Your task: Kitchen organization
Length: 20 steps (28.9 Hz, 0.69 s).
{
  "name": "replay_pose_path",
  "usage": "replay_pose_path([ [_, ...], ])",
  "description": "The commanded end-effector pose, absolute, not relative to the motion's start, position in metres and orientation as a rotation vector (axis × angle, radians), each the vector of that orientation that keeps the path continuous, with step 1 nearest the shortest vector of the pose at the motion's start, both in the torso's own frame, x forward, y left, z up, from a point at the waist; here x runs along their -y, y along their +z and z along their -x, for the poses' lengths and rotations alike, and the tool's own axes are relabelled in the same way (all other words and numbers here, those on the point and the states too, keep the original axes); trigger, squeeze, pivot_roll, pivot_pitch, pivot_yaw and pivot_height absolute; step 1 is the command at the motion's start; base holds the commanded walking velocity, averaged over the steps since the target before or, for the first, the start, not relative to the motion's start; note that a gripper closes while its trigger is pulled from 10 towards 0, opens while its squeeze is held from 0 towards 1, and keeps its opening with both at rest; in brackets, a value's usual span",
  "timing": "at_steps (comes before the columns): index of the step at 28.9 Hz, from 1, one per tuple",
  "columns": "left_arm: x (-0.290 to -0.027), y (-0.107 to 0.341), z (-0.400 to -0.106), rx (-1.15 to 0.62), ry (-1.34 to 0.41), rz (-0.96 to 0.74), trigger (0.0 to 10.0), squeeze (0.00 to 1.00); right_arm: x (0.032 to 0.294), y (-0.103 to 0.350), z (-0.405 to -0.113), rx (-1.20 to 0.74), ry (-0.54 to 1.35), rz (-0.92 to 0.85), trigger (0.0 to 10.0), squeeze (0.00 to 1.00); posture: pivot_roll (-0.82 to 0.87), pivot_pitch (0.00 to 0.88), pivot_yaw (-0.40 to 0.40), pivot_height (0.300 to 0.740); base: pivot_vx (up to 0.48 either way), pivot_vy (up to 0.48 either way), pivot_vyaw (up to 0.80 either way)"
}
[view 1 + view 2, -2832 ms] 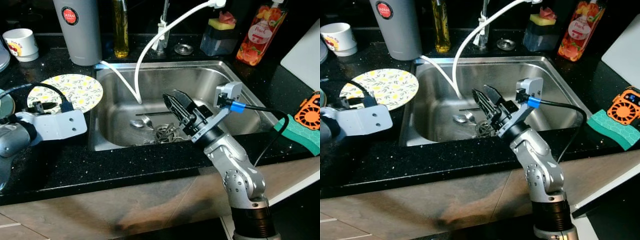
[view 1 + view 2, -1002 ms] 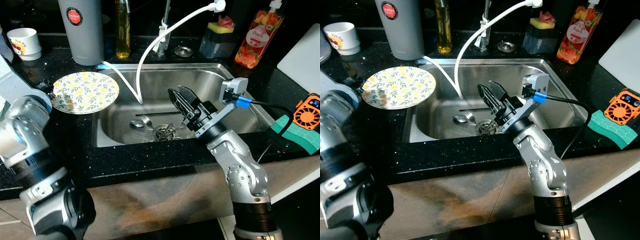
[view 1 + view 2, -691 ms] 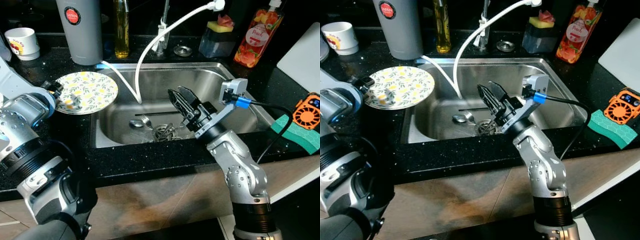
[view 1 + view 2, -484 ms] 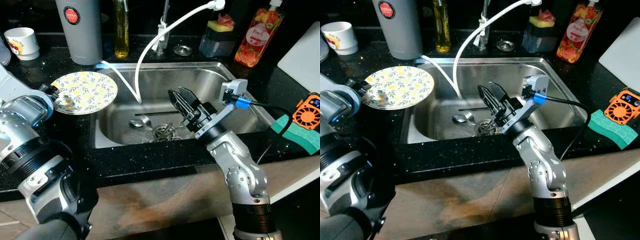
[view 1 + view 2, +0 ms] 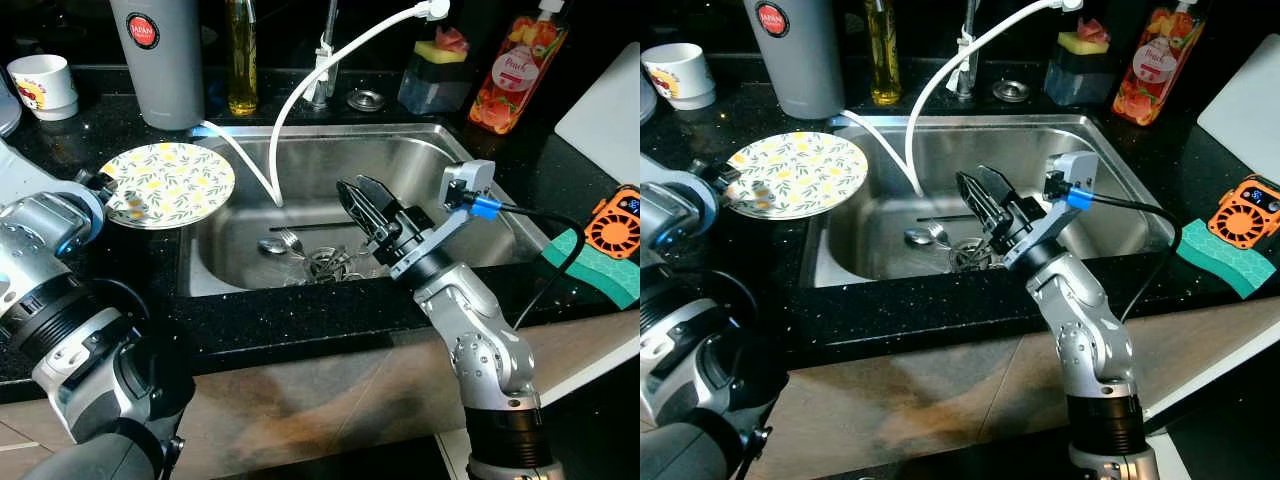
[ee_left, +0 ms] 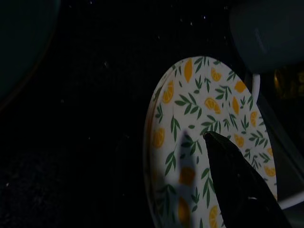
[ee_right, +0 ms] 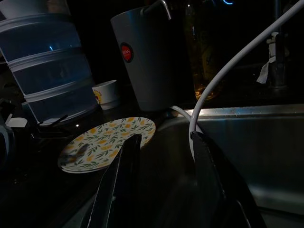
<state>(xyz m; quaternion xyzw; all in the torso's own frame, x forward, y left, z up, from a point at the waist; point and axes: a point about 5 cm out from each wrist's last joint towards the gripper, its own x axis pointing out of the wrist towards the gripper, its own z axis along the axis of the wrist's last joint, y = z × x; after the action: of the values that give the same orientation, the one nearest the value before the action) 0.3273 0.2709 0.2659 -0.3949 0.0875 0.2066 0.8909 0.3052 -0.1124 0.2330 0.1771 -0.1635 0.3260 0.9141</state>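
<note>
**Plate overhanging sink edge**

Since 2.8 s ago, left end effector (image 5: 100, 186) swung to plate (image 5: 168, 184) at sink (image 5: 420, 160) left rim; fingers' spread unclear. A nudge could tip it in. Right end effector (image 5: 362, 205) spread over basin.

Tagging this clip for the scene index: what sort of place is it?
A home kitchen, at the sink. A stainless steel sink is set in a black counter, with a tap hose, a soap bottle and a lemon-print plate beside it.
</note>
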Motion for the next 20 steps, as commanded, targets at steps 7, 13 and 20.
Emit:
replay_pose_path([
  [7, -0.261, 0.243, -0.339, -0.269, 0.36, 0.966, 6.0, 0.0, 0.114, 0.232, -0.305, 0.332, 0.667, -0.364, 10.0, 0.0, 0.13, 0.075, -0.053, 0.74, 0.0, 0.0, 0.0],
  [13, -0.261, 0.235, -0.348, -0.265, 0.29, 1.105, 0.0, 0.0, 0.114, 0.233, -0.305, 0.336, 0.665, -0.362, 10.0, 0.0, 0.13, 0.073, -0.052, 0.74, 0.0, 0.0, 0.0],
  [20, -0.27, 0.233, -0.348, -0.218, 0.341, 1.118, 0.0, 0.0, 0.116, 0.234, -0.304, 0.337, 0.659, -0.359, 10.0, 0.0, 0.11, 0.073, -0.053, 0.74, 0.0, 0.0, 0.0],
])
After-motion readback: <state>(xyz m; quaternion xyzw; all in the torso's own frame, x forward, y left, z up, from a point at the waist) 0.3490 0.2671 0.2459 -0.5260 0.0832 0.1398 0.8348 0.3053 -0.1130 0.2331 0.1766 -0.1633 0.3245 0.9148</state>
